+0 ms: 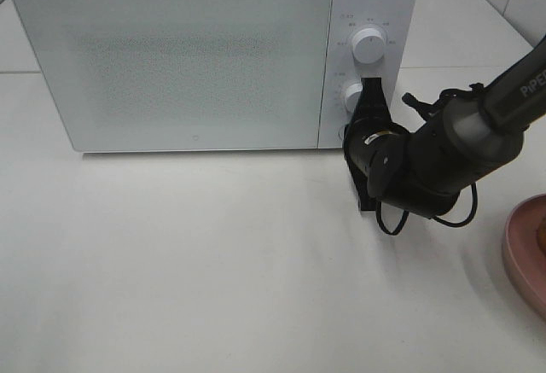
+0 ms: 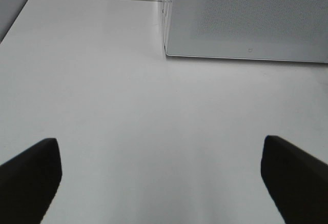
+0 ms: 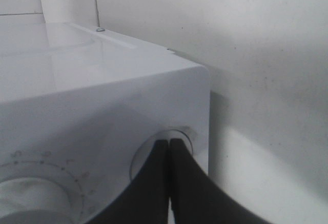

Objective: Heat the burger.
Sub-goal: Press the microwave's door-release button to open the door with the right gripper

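Note:
The burger is almost wholly out of view; only a brown sliver [image 1: 542, 236] shows at the frame's right edge, on the pink plate [image 1: 522, 249]. The white microwave [image 1: 179, 57] stands at the back with its door closed. My right gripper [image 1: 352, 134] is shut, and its tips [image 3: 169, 143] rest against a round button [image 3: 179, 134] low on the control panel, below the lower knob [image 1: 352, 96]. My left gripper [image 2: 161, 183] is open over bare table, nothing between its fingers [image 2: 31, 178], in front of the microwave's corner [image 2: 246, 19].
The upper knob [image 1: 368, 44] sits above on the panel. The right arm [image 1: 465, 134] reaches in from the right edge, with a cable looping under it. White tabletop [image 1: 213, 262] stretches in front of the microwave.

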You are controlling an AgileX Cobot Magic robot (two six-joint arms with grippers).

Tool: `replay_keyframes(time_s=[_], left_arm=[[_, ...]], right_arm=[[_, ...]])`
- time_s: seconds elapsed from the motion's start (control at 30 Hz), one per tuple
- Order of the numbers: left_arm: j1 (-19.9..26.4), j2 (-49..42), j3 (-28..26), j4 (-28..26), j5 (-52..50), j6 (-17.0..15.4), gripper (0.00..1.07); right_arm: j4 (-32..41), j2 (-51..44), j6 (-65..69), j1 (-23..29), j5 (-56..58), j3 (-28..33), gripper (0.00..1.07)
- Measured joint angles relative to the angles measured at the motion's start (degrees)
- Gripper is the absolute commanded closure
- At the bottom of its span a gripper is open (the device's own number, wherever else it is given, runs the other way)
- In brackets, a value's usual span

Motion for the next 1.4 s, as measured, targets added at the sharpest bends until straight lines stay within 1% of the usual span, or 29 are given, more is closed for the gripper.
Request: replay_keyframes(time_s=[0.33,0.67,1.17,1.4], left_arm=[[0.0,0.0,0.0,0.0,0.0,0.0,0.09],[0.0,0.0,0.0,0.0,0.0,0.0,0.09],[0.0,0.0,0.0,0.0,0.0,0.0,0.09],[0.0,0.0,0.0,0.0,0.0,0.0,0.09]], right_arm=[[-1.5,0.6,1.5,0.0,-1.7,-0.4,1.07],[-1.4,1.5,1.8,0.1,-2.8,-0.9,1.07],[1.3,3.3,1.0,-0.1,-3.2,-4.0,1.07],[3.0,4.1,0.6,0.0,-1.7,-5.2,1.07]])
